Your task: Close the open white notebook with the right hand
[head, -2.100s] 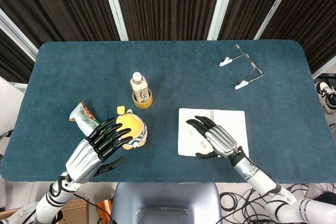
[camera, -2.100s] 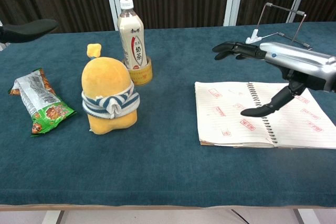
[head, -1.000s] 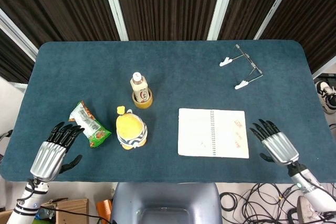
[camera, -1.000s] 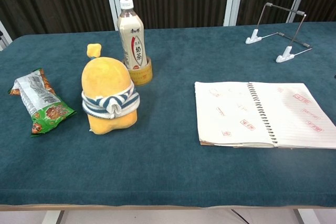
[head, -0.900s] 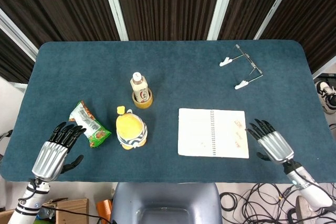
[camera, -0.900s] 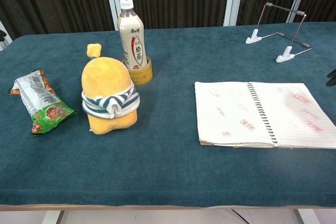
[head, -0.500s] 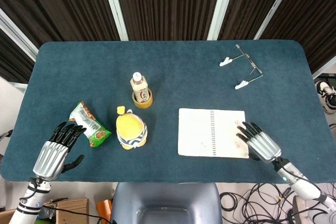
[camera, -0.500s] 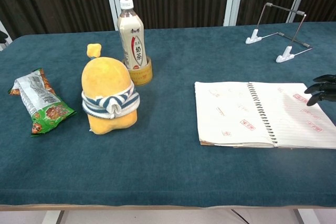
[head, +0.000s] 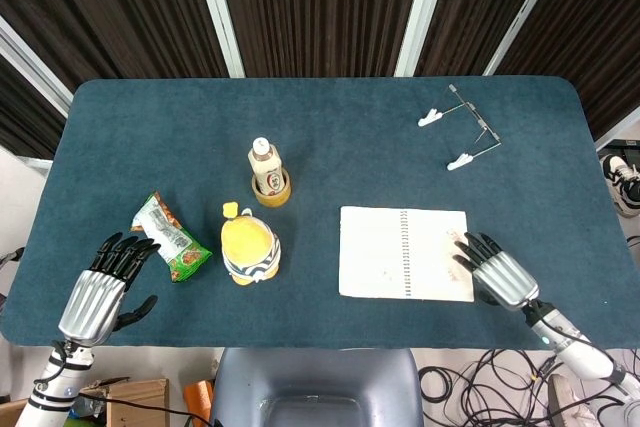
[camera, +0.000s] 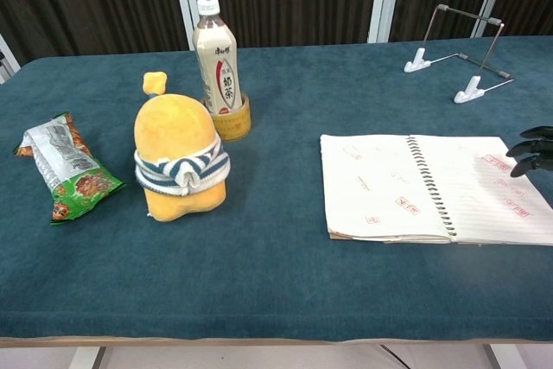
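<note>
The white spiral notebook point(head: 404, 252) point(camera: 406, 186) lies open and flat on the blue table, right of centre. My right hand point(head: 494, 272) hovers over the notebook's right edge, fingers spread, holding nothing; only its dark fingertips point(camera: 529, 151) enter the chest view at the right border. My left hand point(head: 100, 290) hangs open over the table's near left part, beside the snack bag, and is outside the chest view.
A yellow plush toy point(head: 250, 247) point(camera: 178, 160) stands left of the notebook. Behind it a drink bottle point(head: 265, 168) point(camera: 216, 58) sits in a tape roll. A green snack bag point(head: 165, 237) point(camera: 64, 166) lies far left. A wire stand point(head: 458, 130) point(camera: 458, 62) occupies the far right.
My right hand moved from above the notebook and withdrew to the right, then came back to the notebook's right edge. My left hand pulled away from the plush toy to the table's near left part.
</note>
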Controlling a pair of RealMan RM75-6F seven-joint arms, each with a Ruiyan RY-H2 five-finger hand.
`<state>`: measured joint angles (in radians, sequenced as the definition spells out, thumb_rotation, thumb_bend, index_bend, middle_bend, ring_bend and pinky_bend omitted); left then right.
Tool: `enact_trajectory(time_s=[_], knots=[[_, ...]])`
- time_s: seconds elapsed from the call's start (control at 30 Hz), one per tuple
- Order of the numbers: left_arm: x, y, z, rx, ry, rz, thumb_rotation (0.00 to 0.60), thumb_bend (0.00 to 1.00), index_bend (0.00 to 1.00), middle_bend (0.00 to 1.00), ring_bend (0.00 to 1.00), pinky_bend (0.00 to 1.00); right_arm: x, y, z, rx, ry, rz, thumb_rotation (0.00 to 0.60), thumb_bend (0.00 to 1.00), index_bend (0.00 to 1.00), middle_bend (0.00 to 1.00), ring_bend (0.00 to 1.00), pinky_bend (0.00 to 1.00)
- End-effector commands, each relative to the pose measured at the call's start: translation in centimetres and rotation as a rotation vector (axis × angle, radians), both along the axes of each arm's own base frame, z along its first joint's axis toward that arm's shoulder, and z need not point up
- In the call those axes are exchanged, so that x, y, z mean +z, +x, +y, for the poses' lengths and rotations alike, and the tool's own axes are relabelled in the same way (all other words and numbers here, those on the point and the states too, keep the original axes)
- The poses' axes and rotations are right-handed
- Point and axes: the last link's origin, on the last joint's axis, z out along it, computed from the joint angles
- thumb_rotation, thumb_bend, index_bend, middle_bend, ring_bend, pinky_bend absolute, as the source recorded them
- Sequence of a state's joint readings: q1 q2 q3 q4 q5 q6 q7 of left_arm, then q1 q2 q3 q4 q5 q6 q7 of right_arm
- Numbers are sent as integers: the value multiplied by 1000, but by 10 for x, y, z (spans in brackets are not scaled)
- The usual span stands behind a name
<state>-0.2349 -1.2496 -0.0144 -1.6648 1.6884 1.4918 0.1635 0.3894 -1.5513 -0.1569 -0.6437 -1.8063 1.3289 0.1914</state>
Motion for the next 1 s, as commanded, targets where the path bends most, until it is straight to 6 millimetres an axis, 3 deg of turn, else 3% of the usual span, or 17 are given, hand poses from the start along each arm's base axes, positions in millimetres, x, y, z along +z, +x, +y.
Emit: enact_trajectory(time_s=[0.03,0.53,0.77,1.0], knots=[[-1,0,0,0,-1,0,600,243,194,183,129,110,2,-3,1,-7,-3,8,600,109,242,121,30,152],[0,-1,1,-1,2,-11,600,243,187,177,124,111,-16,4,-5,21,34,14,600,111,271,121,37,157],[-1,-2,0,2,-4,-9,600,243,187,176,123,111,-20,10,-8,38,31,-11,600,207,312,123,57,167],[-2,-2,0,0,-8,-9,600,243,187,176,123,110,-22,14,-12,50,20,-41,600,237,322,129,67,168]])
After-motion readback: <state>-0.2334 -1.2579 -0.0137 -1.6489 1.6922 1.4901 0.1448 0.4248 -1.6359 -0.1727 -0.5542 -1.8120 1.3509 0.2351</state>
